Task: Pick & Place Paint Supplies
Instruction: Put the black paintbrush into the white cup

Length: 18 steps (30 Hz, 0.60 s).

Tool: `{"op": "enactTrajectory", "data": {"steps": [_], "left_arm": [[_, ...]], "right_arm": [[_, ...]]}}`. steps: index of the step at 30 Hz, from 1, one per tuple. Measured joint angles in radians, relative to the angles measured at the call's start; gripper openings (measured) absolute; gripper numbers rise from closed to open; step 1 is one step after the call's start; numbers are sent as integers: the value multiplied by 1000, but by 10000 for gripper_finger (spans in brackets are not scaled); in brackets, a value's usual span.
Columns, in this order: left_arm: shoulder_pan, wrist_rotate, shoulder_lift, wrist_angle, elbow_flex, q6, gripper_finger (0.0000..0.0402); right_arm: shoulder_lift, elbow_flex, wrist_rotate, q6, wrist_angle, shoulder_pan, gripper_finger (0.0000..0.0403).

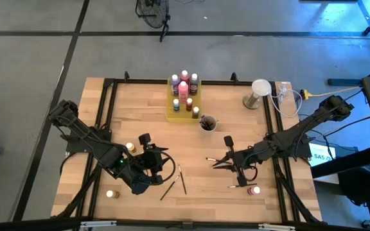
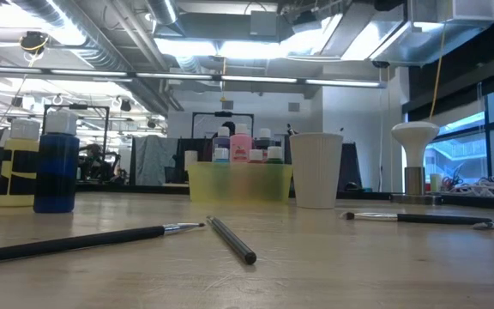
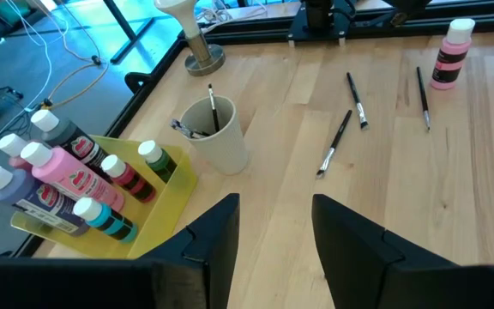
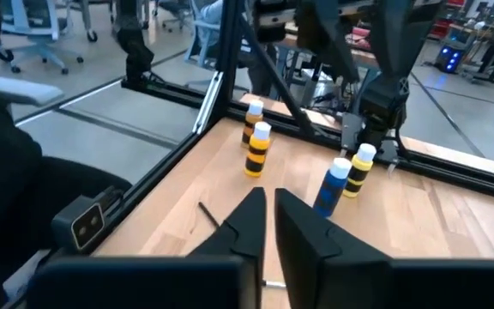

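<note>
Right gripper [image 4: 268, 225] looks clenched in its wrist view; left gripper [image 3: 274, 232] gapes, empty.

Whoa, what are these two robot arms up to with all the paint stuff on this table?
They are tidying paint supplies. Several paint bottles already stand in the yellow tray at the table's far edge, and a few brushes sit in the cup beside it. The right gripper is well above the table by a loose brush, its fingers nearly together; whether it has the brush I cannot tell. The left gripper waits, fingers apart, near two more brushes. A pink bottle and some yellow ones remain loose.
</note>
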Motion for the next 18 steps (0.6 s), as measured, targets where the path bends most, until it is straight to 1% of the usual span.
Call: {"op": "enactTrajectory", "data": {"steps": [3, 6, 10, 12, 15, 18], "left_arm": [[0, 0, 0, 0, 0, 0, 143], [0, 0, 0, 0, 0, -1, 143], [0, 0, 0, 0, 0, -1, 143], [0, 0, 0, 0, 0, -1, 143], [0, 0, 0, 0, 0, -2, 143], [0, 2, 0, 0, 0, -3, 143]], "right_arm": [[0, 0, 0, -8, -12, 9, 54], [0, 0, 2, -8, -19, 14, 88], [9, 0, 5, 4, -15, 15, 145], [20, 0, 24, 8, -14, 16, 176], [34, 0, 79, 60, -16, 15, 222], [40, 0, 81, 121, -80, 13, 254]]}}
